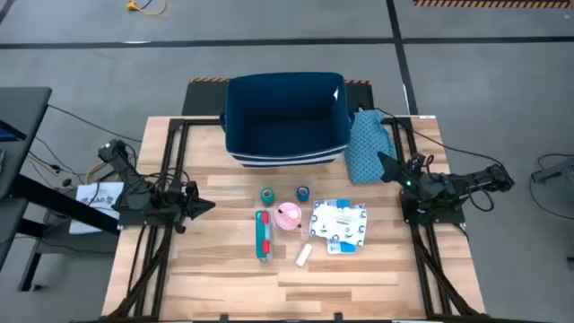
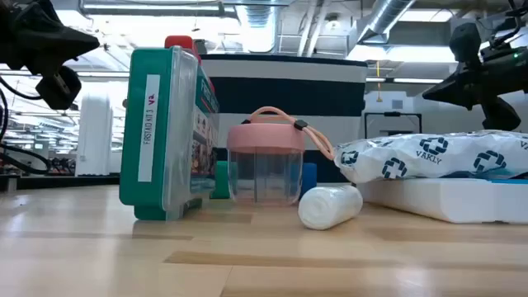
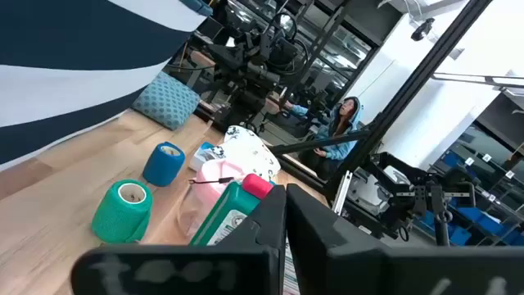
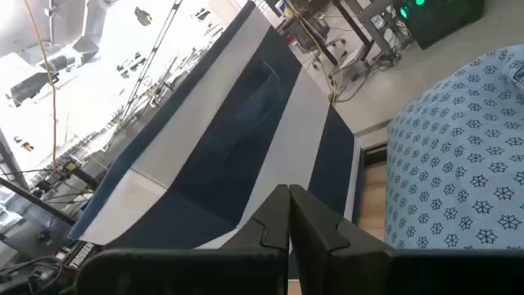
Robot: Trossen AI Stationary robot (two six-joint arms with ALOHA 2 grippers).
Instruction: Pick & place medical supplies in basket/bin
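Both idle: left gripper (image 1: 208, 205) and right gripper (image 1: 383, 161) fingers together, nothing held. Rigid red-teal first-aid pack (image 1: 263, 235) just ahead of my left; I'd pinch its narrow sides. Navy striped fabric bin (image 1: 285, 121) beyond, empty.

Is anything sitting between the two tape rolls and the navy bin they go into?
Nothing visible. Bare tabletop separates the teal tape roll and blue tape roll from the navy bin; the dotted cloth lies off to the bin's right.
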